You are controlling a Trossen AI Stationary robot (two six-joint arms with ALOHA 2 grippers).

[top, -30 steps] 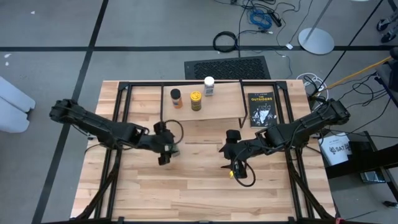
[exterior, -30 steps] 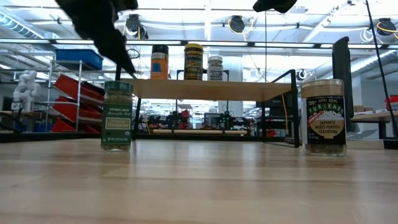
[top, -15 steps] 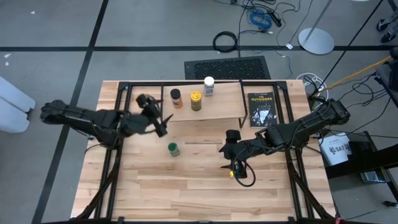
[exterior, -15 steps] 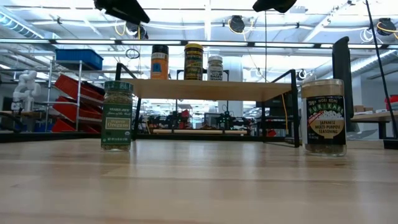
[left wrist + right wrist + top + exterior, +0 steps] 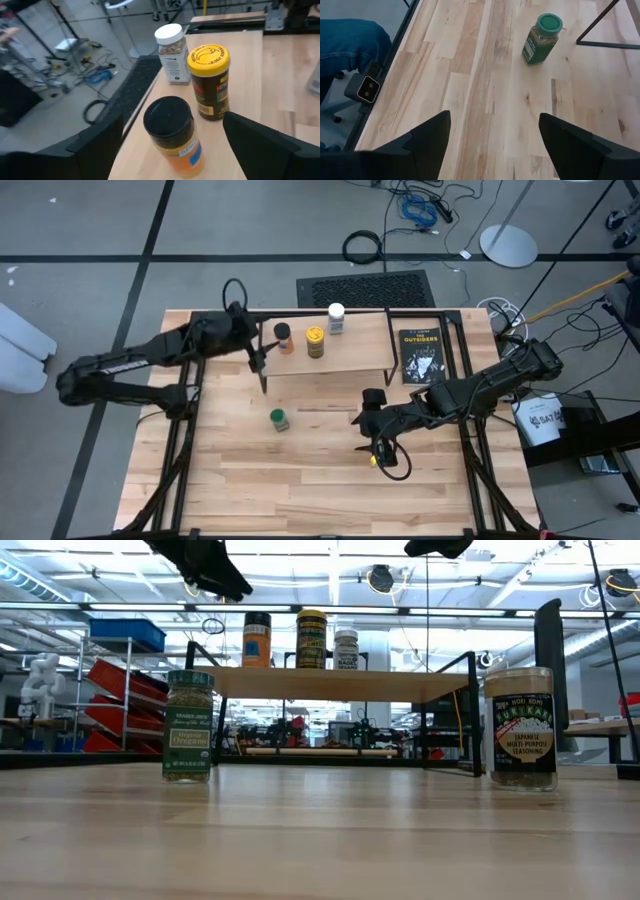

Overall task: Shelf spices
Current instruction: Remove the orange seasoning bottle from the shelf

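Three jars stand on the shelf (image 5: 340,352): dark lid (image 5: 284,334), yellow lid (image 5: 315,340), white lid (image 5: 336,316). My left gripper (image 5: 262,368) hovers open off the shelf's left end, raised, facing the dark-lidded jar (image 5: 172,135) without touching it. The green-lidded jar (image 5: 279,419) stands on its base on the table, also in the right wrist view (image 5: 541,40). The tan-lidded jar (image 5: 519,727) stands on the table. My right gripper (image 5: 373,436) waits open above that jar.
A black book (image 5: 420,355) lies on the table right of the shelf. The shelf's black legs (image 5: 472,715) stand at its ends. A person's blue-trousered leg (image 5: 347,40) shows beyond the table edge. Bare tabletop (image 5: 300,480) stretches toward the near edge.
My left gripper has left the green-lidded jar, risen, and swung toward the far edge to the shelf's left end. The green-lidded jar has stayed upright where it was.
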